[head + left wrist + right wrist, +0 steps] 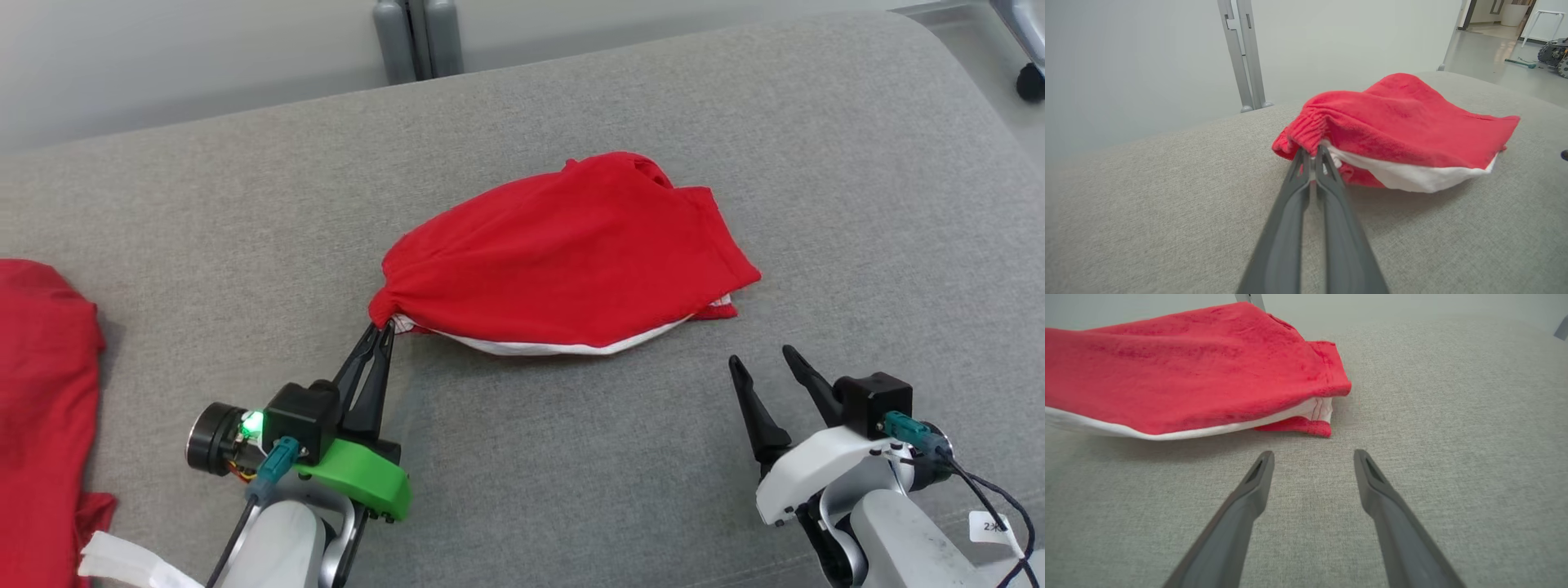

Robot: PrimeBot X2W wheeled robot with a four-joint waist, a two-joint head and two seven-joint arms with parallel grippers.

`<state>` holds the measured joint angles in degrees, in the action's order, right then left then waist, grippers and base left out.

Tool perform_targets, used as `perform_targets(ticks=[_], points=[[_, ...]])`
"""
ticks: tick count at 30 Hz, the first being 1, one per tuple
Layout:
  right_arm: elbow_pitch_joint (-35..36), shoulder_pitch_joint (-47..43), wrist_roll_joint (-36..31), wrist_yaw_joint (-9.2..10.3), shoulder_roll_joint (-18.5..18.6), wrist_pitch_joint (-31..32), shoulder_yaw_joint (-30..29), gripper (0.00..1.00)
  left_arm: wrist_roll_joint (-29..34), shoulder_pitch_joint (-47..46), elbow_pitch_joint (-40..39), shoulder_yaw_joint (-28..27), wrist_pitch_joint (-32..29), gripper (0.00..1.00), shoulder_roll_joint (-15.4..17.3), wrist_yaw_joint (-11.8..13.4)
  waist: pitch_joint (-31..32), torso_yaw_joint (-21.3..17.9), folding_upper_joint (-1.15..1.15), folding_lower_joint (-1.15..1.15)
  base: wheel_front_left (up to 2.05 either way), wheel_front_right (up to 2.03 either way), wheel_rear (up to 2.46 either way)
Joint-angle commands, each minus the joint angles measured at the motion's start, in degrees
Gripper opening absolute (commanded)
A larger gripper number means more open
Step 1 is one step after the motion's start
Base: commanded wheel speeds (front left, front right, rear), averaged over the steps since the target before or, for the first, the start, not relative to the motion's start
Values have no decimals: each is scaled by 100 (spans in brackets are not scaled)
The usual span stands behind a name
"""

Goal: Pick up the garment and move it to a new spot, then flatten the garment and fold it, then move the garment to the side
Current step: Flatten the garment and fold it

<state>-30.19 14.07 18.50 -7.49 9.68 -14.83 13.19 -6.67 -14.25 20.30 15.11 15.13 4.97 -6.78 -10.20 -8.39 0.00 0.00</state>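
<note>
Far left: a second red cloth [41,392] is seen at the left edge of the head view. It is laid on the grey padded top [245,245] and is well apart from the garment [571,253] [1404,122] [1167,375].
Bottom left corner: a white strip [122,563] is seen just below the red cloth.
Left gripper: the left gripper [382,328] [1312,154] is closed tight. A bunched corner of the garment is pinched between its two dark fingers. A small green light is lit beside it.
Garment: the garment is laid in the middle of the grey padded top. It is red on the outside, and a white edge is shown along its near side. Its left corner is gathered into small folds where it is held. The rest is spread out to the right. It is a bit puffed up and has not been made flat.
Behind the garment: two grey posts [418,37] [1241,53] are seen past the far edge of the top, in front of a pale wall.
Right gripper: the right gripper [761,356] [1313,455] is opened wide, and nothing is held in it. It is placed near the near right corner of the garment, but the garment is not touched by it. The grey top is seen between its fingers.
Far right: a dark wheel [1030,82] is seen in the top right corner of the head view.
</note>
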Motion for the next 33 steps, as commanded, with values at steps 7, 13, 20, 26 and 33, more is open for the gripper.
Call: perform_targets(ticks=[7,13,20,26,33], points=[[-449,316,-78,0,-17,0,-6,100,201,185,39,-137,2,0,-41,89,99,376,0,0,0,0,0],[-697,619,105,0,-62,-9,69,100,307,192,193,57,2,0,-24,15,31,485,0,0,0,0,0],[-1194,1176,298,0,224,141,391,100,305,61,269,238,2,0,-71,-23,-91,658,0,0,0,0,0],[-1645,1549,413,0,465,297,897,100,286,-25,286,302,2,0,-92,-45,-172,752,0,0,0,0,0],[-1964,1894,688,0,588,310,1480,100,282,-110,288,343,2,0,-111,-59,-274,805,0,0,0,0,0]])
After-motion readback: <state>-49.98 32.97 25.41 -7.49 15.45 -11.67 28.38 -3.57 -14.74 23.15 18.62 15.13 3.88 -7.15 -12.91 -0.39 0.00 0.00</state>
